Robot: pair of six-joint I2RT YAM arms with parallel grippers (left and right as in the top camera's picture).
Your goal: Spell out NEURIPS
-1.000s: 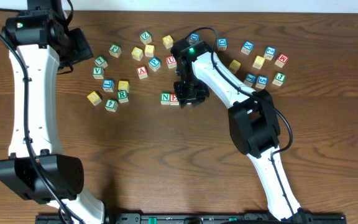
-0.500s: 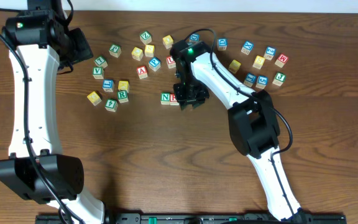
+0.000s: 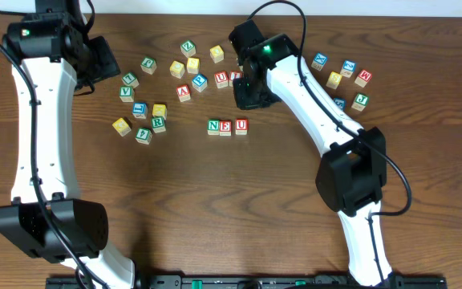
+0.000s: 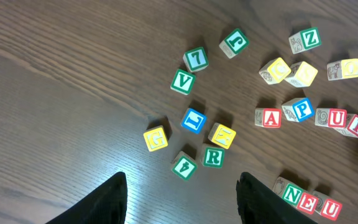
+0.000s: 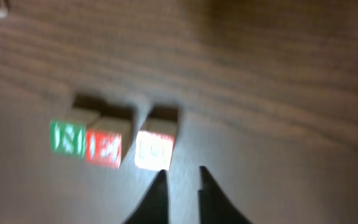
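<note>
From above, three cubes sit side by side in the N-E-U row (image 3: pixel 226 127) near the middle of the brown worktop (image 3: pixel 215 209). They read N, E, U. The right hand (image 3: pixel 249 95) hangs just behind the U end of the row and touches no cube. From up here I cannot tell how its fingers stand. The green R cube (image 3: pixel 158 123) lies off the N end of the row, in a small bunch of cubes. The blue P cube (image 3: pixel 200 81) and the red A cube (image 3: pixel 184 91) lie behind the row, on the N side. The red I cube (image 3: pixel 235 77) is behind the row too, half hidden by the right arm. The left hand (image 3: pixel 96 60) is far past the N end, near the back.

In the left wrist view, the left hand (image 4: pixel 182 180) is part open over bare wood, with nothing between its fingers. The N-E-U row (image 4: pixel 309 201) shows low in one corner. The R cube (image 4: pixel 213 156) is near the N end. The P cube (image 4: pixel 302 109) is farther off.

The right wrist view is blurry. The right hand (image 5: pixel 182 173) has its fingers almost pressed together, with only a thin gap and nothing in it. Its tips are just beside the U end of the N-E-U row (image 5: pixel 107 147). N and E touch, and U is just beside E.
</note>
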